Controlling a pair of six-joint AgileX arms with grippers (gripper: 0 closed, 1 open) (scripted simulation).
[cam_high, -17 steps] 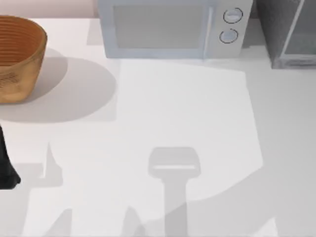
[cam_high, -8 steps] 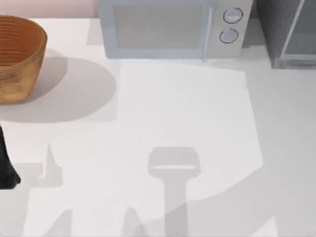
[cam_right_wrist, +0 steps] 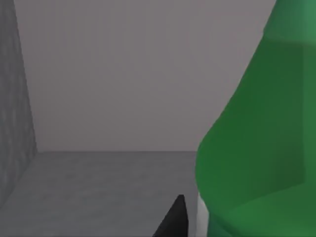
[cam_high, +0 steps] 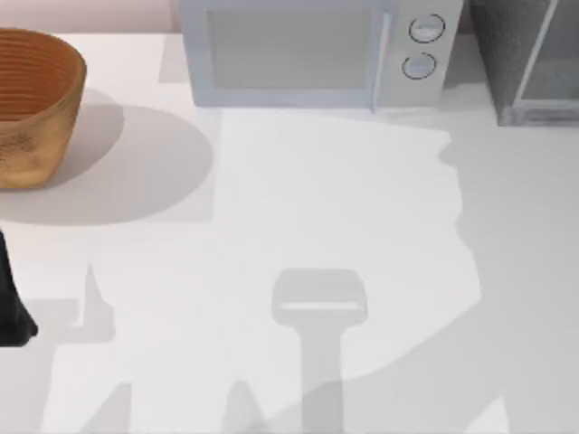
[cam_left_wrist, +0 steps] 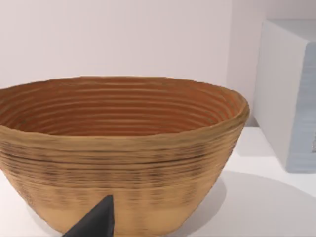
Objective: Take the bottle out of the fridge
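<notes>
Bottle (cam_right_wrist: 256, 148) sits inside fridge (cam_right_wrist: 98, 192), right beside right gripper's finger (cam_right_wrist: 174, 219) — grip cannot tell. Not out yet; grab and pull-out left. Left arm (cam_high: 11, 307) parked at table's left edge near basket (cam_high: 32, 104). Microwave (cam_high: 308, 54) stands beside fridge — mind it.

The counter (cam_high: 298, 199) is plain white, crossed by soft grey shadows. The basket (cam_high: 32, 104) at its left is tan outside with darker streaky bands, and warm orange-brown inside with fine ridged rings. The microwave (cam_high: 317, 54) is whitish with a pale grey door and two round white knobs. The fridge (cam_high: 507, 54) is speckled dark grey, its door edged in light metal. The bottle (cam_right_wrist: 261, 148) is solid green against dull grey walls.
</notes>
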